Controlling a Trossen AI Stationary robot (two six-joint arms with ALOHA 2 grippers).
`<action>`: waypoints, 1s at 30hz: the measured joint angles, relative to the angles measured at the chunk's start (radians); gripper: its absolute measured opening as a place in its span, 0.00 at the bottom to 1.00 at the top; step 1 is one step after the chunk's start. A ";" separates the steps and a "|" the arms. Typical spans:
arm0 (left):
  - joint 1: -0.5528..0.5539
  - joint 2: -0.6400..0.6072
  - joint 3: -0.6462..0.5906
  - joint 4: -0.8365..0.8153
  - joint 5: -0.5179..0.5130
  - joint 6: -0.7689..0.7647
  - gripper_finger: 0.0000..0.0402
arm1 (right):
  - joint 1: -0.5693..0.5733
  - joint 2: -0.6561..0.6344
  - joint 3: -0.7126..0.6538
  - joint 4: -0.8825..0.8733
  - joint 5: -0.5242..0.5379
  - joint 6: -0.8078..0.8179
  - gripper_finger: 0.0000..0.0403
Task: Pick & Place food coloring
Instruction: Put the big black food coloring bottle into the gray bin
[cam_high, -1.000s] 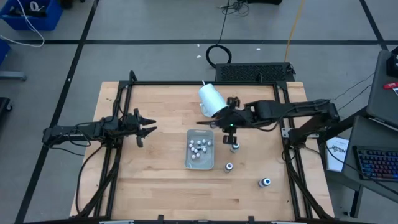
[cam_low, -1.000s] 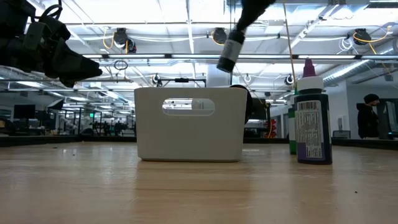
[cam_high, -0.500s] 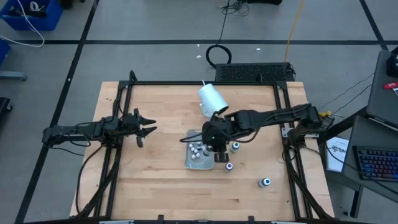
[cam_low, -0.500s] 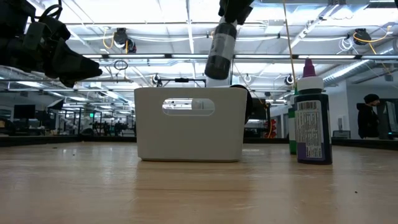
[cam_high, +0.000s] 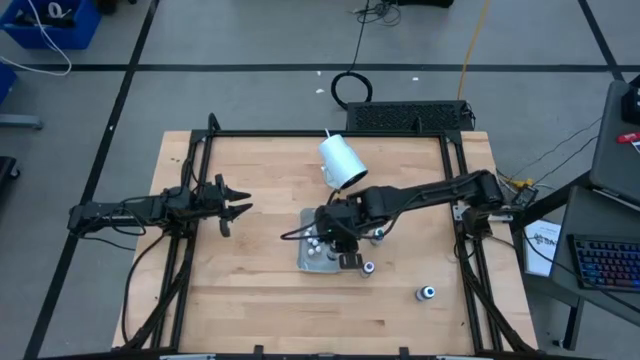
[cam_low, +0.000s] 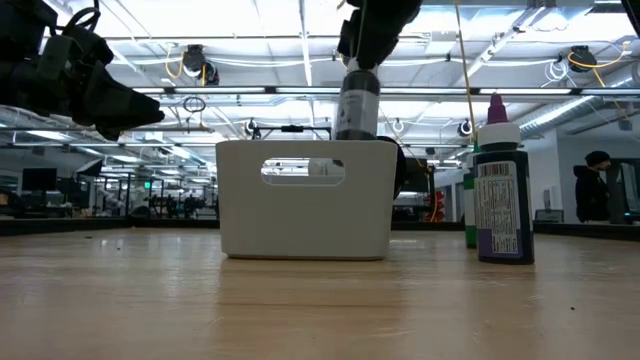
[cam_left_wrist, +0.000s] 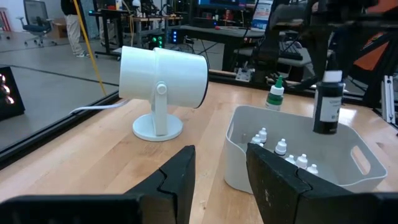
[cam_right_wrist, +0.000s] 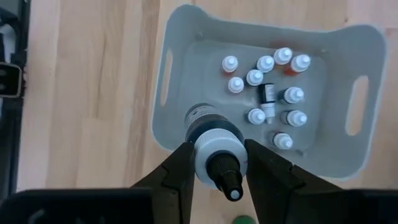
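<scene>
— Wooden table at the centre of the high view, grey floor round it. How do the right jaws stand?

— The right gripper is clamped on a dark bottle by its pale cap, fingers pressed to either side. It hangs over the white bin at mid-frame; in the low view the bottle sits just above the bin's rim.

— Any writing?

— A label on the bottle at the right of the low view, too small to read.

— The other bottles?

— Small whitish ones lie clustered in the bin, beneath and beyond the jaws. Three dark bottles stand on the table: one just right of the bin, one by its lower right corner, one farther toward lower right.

— The left arm?

— The left gripper waits at centre left, well apart from the bin, jaws spread and empty. A white lamp stands tilted above the bin.
</scene>
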 joint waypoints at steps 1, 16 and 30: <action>0.000 0.000 0.000 0.000 0.000 0.000 0.37 | 0.001 0.009 0.000 0.001 -0.001 -0.006 0.26; 0.000 0.000 0.000 0.000 0.000 0.000 0.37 | 0.011 0.085 -0.001 0.051 -0.103 -0.048 0.26; 0.000 0.000 0.000 0.000 0.000 0.000 0.37 | 0.013 0.091 -0.042 0.075 -0.102 -0.097 0.26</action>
